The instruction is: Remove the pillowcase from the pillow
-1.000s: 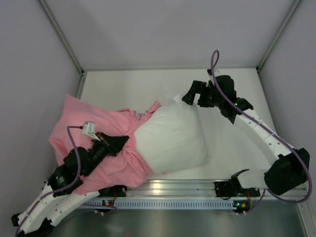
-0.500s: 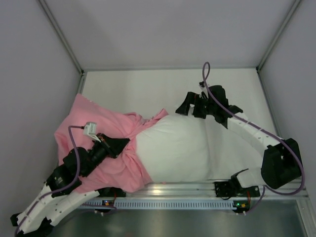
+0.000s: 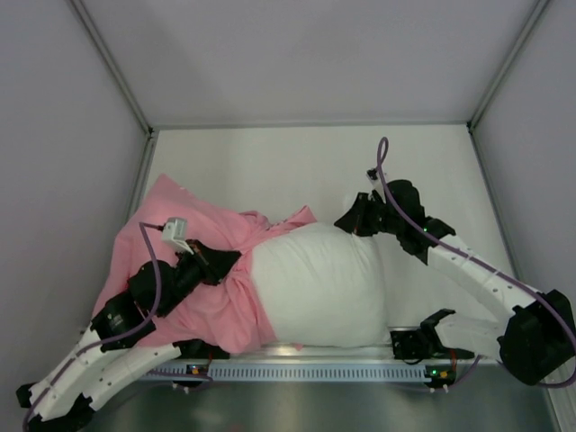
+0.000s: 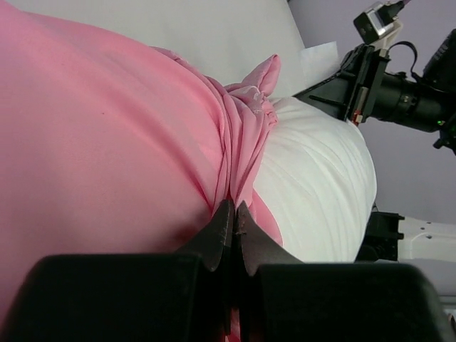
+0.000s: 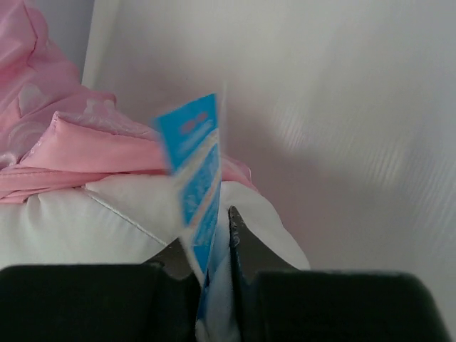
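So the big change in the last second: the pillow point(image 3: 315, 283) has swung round from a tilted lie to sitting more or less flat across the near middle of the worktop point(image 3: 270, 162), with its right-hand part bare and its left end tucked inside the pillowcase point(image 3: 171, 211). The pillowcase is still bunched up and lies about where it was. The right gripper point(image 3: 349, 220) was hanging wide open just off the pillow's far right corner a second ago. Now it has come in and its jaws look pinched on that corner, right where the tag point(image 5: 192, 164) sticks up. The left gripper point(image 4: 234, 214) hasn't budged and stays clamped on a gathered fold of the pink cloth at the case's mouth. My read is that both ends are now held, so the two can be pulled apart, but most of the sliding off isn't done yet. As for materials, the pillow is plump, plain white and rounded, with fine wrinkles fanning out where the cover squeezes it. The pillowcase is thin, smooth pink cloth with a faint pale pattern that goes ropey where it's gathered. The tag is a small, stiff-looking blue and white slip, blurred in the wrist view, so I can't read the print.
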`<act>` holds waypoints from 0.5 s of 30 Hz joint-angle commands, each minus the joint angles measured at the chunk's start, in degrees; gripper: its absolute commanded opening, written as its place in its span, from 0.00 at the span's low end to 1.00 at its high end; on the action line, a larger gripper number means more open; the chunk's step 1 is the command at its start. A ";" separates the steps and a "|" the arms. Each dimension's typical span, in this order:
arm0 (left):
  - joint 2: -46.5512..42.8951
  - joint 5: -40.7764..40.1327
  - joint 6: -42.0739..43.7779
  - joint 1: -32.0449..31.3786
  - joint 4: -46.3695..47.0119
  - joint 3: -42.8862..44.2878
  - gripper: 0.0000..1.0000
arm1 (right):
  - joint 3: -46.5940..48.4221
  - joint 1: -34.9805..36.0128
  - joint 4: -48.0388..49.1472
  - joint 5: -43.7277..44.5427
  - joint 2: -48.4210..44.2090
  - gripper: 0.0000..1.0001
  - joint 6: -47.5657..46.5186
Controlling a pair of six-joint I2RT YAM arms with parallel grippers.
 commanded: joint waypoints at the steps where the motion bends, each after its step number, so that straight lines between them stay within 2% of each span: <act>1: 4.86 -1.32 1.39 0.01 -2.52 2.60 0.00 | 4.87 2.10 2.97 4.39 -1.12 0.00 0.99; 4: 13.80 -0.71 3.67 0.01 -2.44 5.84 0.00 | 11.79 2.10 4.27 6.69 1.94 0.00 1.78; 6: 17.07 -0.36 5.26 -0.08 -2.52 8.13 0.15 | 15.06 2.10 4.99 6.61 4.14 0.00 1.78; 8: 20.76 0.17 7.63 0.01 -2.44 11.91 0.52 | 20.23 2.10 4.99 6.43 6.60 0.00 1.17; 10: 22.53 -0.26 10.09 -0.08 -2.52 14.55 0.79 | 23.06 2.19 4.90 7.39 7.58 0.00 -0.15; 12: 24.82 -1.92 11.32 0.01 -2.52 18.59 0.89 | 26.75 2.10 4.38 7.57 8.55 0.00 -1.82; 15: 27.89 -3.86 13.35 0.01 -2.52 23.33 0.94 | 30.19 2.10 4.90 6.26 8.81 0.00 -3.84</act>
